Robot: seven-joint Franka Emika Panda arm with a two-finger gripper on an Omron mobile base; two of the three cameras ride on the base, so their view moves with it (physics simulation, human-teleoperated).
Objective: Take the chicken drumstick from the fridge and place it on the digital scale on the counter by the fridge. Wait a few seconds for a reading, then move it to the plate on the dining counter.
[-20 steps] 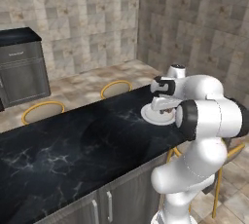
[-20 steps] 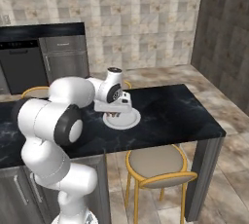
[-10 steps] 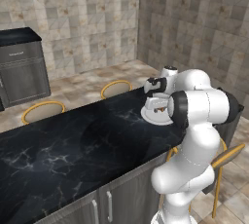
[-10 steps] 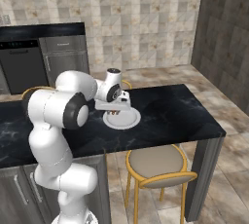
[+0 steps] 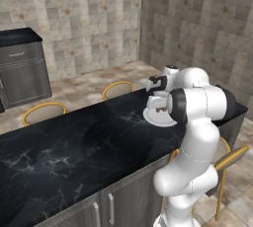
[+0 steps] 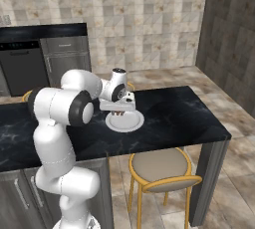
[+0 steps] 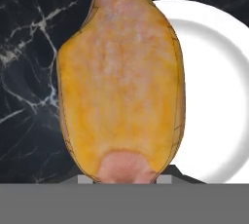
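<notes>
The golden-orange chicken drumstick point(image 7: 121, 82) looms large in the hand view, held between the finger tips at the bottom edge. My gripper point(image 5: 158, 106) is shut on the chicken drumstick point(image 6: 119, 115) and points down over the round white plate point(image 5: 154, 119) on the dining counter point(image 5: 74, 147). Along the hand view, the plate point(image 7: 214, 96) lies behind and to the right of the meat, with black marble point(image 7: 29, 47) to the left. I cannot tell whether the drumstick touches the plate point(image 6: 133, 122).
Yellow-rimmed stools stand along the counter's far side point(image 5: 43, 111) point(image 5: 117, 89) and near side point(image 6: 162, 171). The counter's end edge point(image 6: 219, 133) is right of the plate. A grey cabinet with a black top point(image 5: 22, 68) stands against the tiled wall.
The arm's elbow has swung up and forward over the counter. The hand with the drumstick has stayed over the plate, shifting only slightly.
</notes>
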